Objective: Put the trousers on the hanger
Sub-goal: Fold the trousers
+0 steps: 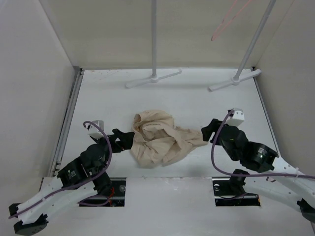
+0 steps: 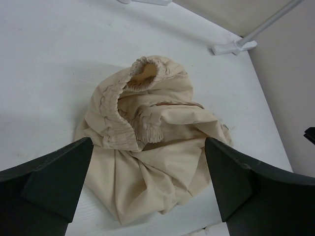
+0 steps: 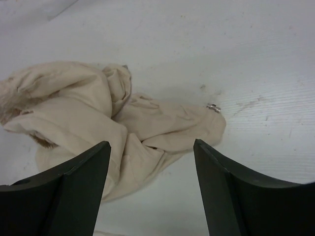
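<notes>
Between the left tool (image 1: 128,140) and right tool (image 1: 204,132), soft beige trousers (image 1: 158,138) lie crumpled, elastic waistband gathered, on the smooth white surface (image 1: 197,98); both tools' jaws stand apart, empty.

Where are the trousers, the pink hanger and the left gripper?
trousers (image 1: 157,140), top external view, middle of the crumpled heap.
pink hanger (image 1: 216,32), top external view, lower end of its rods.
left gripper (image 2: 148,145), left wrist view, gap between its open fingers.
</notes>
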Tool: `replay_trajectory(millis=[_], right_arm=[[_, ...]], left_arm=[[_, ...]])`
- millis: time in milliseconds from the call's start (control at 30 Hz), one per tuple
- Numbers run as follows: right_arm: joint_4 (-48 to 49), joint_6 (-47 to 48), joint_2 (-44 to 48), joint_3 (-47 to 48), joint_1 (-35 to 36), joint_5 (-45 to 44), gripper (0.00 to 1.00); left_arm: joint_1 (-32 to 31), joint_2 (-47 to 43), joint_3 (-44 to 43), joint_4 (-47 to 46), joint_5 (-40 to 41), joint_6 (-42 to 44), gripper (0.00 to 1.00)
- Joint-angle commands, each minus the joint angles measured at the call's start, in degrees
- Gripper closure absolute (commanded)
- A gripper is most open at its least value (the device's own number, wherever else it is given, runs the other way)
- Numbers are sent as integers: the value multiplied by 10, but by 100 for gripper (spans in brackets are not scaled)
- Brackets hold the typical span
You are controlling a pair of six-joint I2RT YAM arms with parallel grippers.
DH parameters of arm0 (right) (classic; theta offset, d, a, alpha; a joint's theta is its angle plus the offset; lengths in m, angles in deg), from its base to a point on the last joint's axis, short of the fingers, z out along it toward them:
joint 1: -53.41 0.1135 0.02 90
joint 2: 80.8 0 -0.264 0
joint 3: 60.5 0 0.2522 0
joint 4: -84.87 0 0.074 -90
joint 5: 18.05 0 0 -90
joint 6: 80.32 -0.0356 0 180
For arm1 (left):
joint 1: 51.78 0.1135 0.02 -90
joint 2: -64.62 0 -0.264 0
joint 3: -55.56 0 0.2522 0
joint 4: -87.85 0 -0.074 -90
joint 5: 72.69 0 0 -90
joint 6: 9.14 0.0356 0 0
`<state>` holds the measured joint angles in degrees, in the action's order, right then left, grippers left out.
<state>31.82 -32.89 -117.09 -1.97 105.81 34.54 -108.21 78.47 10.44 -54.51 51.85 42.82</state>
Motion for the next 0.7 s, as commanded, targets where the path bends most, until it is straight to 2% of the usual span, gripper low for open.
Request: replay_trajectory(millis=[0,33,100,200,300,400,467,500,533,567,600,667], right_arm=[[30,12,-27,43,36,-23,28],[33,27,-38,57,44,-22,34],[38,55,-59,81,59,-15,52],[46,79,-85,106,78,-5,72],[70,119,-122,129,82,27,84],[99,150,-178,155,78,95,86],[130,187,-241,181,74,136,84],[144,201,-265,190,72,145,81],[169,224,-303,206,69,152,72],[184,237,-324,216,65,156,65],[202,254,-352,229,57,161,52],[221,276,-404,260,44,172,25]], left_arm=[[10,-3,10,0,7,-5,0],[18,1,3,5,6,-7,0],[29,9,2,-6,12,-5,0],[50,14,9,-34,33,-4,0],[79,9,25,-72,60,-8,0],[104,4,28,-52,96,-12,0],[116,-7,31,-22,104,-40,0],[119,-9,35,-21,104,-42,9],[123,-11,41,-24,104,-42,48],[128,-12,46,-23,109,-48,77],[136,-8,52,-20,112,-55,84],[156,4,55,3,119,-84,86]])
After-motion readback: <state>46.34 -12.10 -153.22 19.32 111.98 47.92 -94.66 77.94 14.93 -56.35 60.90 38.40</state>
